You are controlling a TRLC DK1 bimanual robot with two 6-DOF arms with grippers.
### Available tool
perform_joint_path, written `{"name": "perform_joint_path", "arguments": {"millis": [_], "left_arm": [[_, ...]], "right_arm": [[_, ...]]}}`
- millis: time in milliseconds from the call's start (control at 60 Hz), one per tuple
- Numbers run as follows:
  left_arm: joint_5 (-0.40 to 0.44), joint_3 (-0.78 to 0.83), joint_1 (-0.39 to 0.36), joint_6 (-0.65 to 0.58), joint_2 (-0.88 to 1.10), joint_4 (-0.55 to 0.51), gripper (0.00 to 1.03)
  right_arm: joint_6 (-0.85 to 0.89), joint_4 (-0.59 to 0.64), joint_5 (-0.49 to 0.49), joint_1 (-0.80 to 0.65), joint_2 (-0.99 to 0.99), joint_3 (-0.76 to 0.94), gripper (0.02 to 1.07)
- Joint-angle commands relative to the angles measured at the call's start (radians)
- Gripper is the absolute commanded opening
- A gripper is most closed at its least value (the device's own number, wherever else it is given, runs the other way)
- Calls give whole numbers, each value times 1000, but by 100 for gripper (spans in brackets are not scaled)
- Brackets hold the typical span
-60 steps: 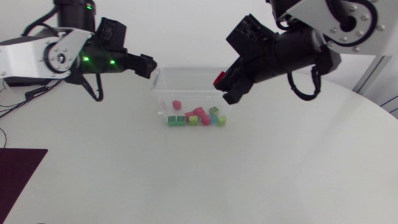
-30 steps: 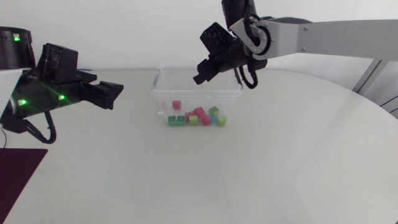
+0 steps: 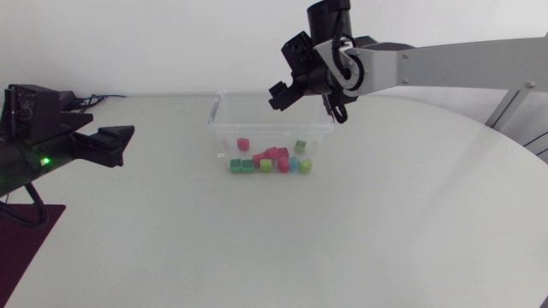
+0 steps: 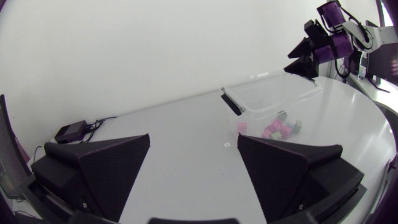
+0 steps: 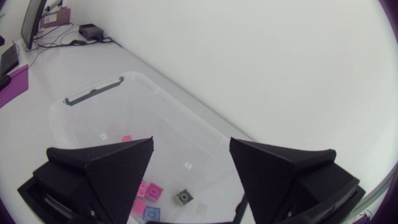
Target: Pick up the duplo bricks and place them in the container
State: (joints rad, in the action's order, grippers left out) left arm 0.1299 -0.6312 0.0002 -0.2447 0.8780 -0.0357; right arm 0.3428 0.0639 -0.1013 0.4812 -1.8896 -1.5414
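Tabletop (image 3: pixel 368 231) carries container (image 3: pixel 248 127); right pincer (image 3: pixel 276 97) gapes over far rim.

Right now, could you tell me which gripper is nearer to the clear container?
Right. The right gripper hangs above the far rim of the container; the left gripper is well off to the container's side, apart from it.

White round table (image 3: pixel 385 222). At the table's far left edge, small black box (image 4: pixel 70 132) with cables (image 4: pixel 102 121). At the table's near left edge, dark maroon mat (image 3: pixel 26 235).
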Motion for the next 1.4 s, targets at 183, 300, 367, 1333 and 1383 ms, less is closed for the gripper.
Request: {"name": "perform_joint_path", "arguments": {"millis": [183,300,367,1333,1383], "left_arm": [[0,103,78,-25,-151,48,98],[0,134,96,-22,-208,49,98],[0,157,98,-21,-246,53,98],[-15,409,87,39,-683,99,98],[-21,421,83,50,-693,96,98]], "right_arm": [[-11,-138,-107,-24,271,257,100],[-10,-171,-141,-38,392,376,100],[-10,-188,-159,-43,460,445,100],[13,-84,-182,-338,1413,1101,100],[-5,-82,-168,-345,1438,1124,100]]}}
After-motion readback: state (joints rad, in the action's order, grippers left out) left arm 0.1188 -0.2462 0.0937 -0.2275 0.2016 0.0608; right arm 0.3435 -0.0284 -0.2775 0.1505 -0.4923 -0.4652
